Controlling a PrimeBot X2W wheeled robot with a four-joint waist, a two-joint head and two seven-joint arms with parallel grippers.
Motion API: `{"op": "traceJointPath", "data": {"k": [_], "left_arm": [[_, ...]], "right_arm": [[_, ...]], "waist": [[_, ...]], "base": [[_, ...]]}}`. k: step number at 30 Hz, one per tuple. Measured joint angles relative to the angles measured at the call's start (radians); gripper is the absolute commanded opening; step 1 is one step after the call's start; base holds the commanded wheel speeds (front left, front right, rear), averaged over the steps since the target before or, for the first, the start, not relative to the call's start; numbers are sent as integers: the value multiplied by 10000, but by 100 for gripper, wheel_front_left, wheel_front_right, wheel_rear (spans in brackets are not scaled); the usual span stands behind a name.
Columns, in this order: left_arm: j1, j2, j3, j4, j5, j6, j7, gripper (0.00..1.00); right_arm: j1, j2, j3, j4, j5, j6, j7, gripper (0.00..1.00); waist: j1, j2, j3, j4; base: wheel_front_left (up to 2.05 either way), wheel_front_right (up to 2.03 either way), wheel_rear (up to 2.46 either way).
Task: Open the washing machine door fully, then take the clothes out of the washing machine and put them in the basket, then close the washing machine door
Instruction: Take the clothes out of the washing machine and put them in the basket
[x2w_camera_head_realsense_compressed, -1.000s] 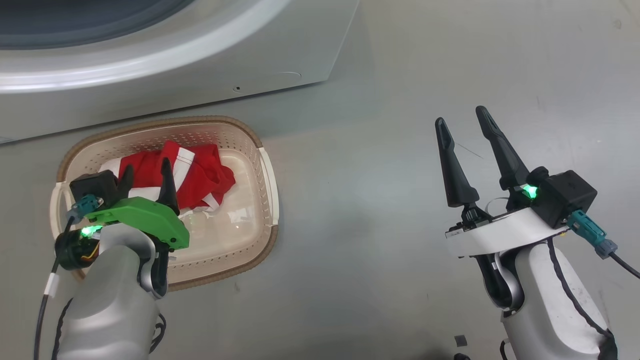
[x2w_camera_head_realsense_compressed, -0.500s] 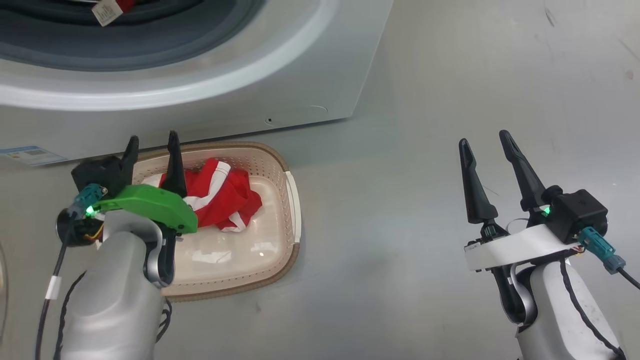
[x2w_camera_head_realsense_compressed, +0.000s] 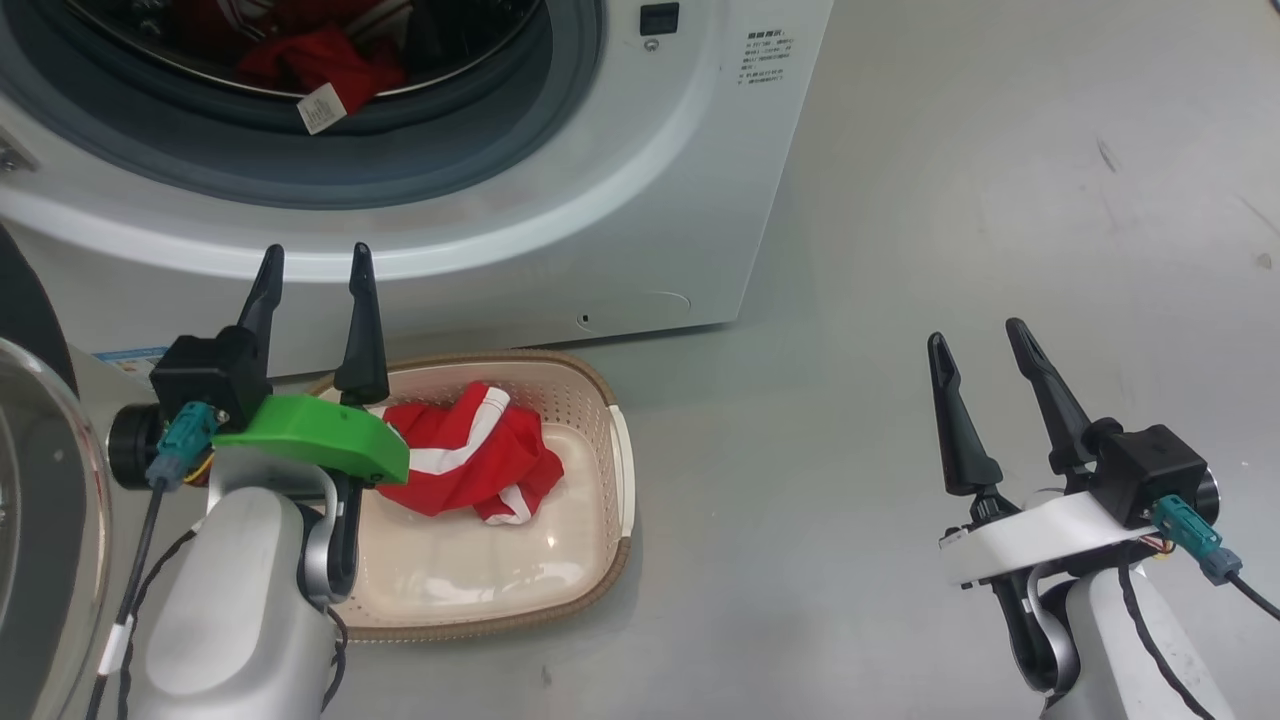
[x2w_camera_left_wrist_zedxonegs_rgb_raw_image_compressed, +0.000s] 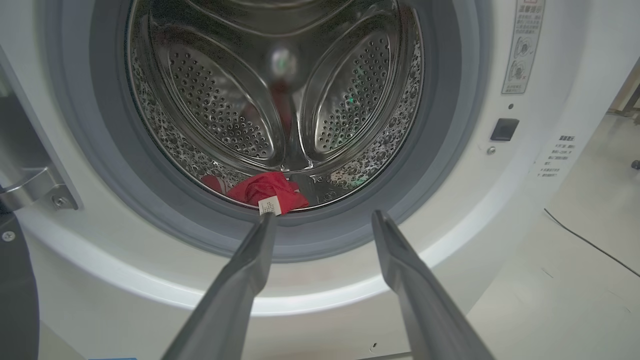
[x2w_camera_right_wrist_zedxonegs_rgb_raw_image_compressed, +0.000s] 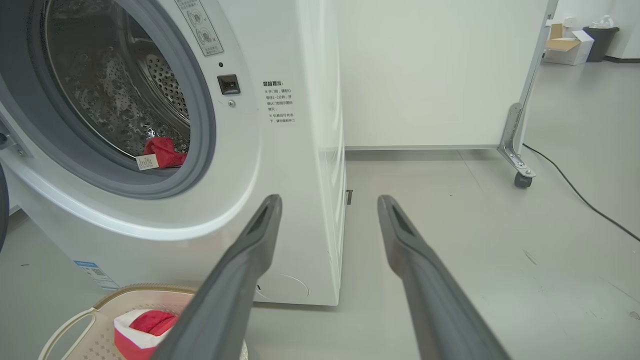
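The white washing machine (x2w_camera_head_realsense_compressed: 640, 200) stands with its washing machine door (x2w_camera_head_realsense_compressed: 40, 520) swung open at the far left. Inside the steel drum lies a piece of the red clothes (x2w_camera_left_wrist_zedxonegs_rgb_raw_image_compressed: 270, 187) with a white tag, also seen from above (x2w_camera_head_realsense_compressed: 320, 60) and from the right wrist (x2w_camera_right_wrist_zedxonegs_rgb_raw_image_compressed: 162, 150). Another red garment with white trim (x2w_camera_head_realsense_compressed: 470, 460) lies in the cream basket (x2w_camera_head_realsense_compressed: 612, 440) on the floor before the washer. My left gripper (x2w_camera_head_realsense_compressed: 316, 250) is open and empty, above the basket's far rim, pointing at the drum mouth (x2w_camera_left_wrist_zedxonegs_rgb_raw_image_compressed: 322, 216). My right gripper (x2w_camera_head_realsense_compressed: 975, 333) hangs open and empty over bare floor on the right (x2w_camera_right_wrist_zedxonegs_rgb_raw_image_compressed: 329, 199).
Grey floor (x2w_camera_head_realsense_compressed: 1000, 200) spreads to the right of the washer. A white panel on a caster bracket (x2w_camera_right_wrist_zedxonegs_rgb_raw_image_compressed: 517, 165) stands behind, with a black cable (x2w_camera_right_wrist_zedxonegs_rgb_raw_image_compressed: 575, 190) running across the floor. The door hinge (x2w_camera_left_wrist_zedxonegs_rgb_raw_image_compressed: 35, 187) sits left of the opening.
The head camera has tilted up, bringing the drum opening into view. My left gripper has lifted off the red garment in the basket and now points at the washer. The right gripper has hardly moved.
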Motion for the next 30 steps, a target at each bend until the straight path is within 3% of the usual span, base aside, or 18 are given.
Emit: {"op": "traceJointPath", "data": {"k": [30], "left_arm": [[3947, 50, -631, -1670, 700, 355, 2, 100]], "right_arm": [[1827, 27, -25, 192, -17, -176, 0, 100]], "waist": [[0, 0, -2490, 614]], "base": [[0, 0, 0]]}}
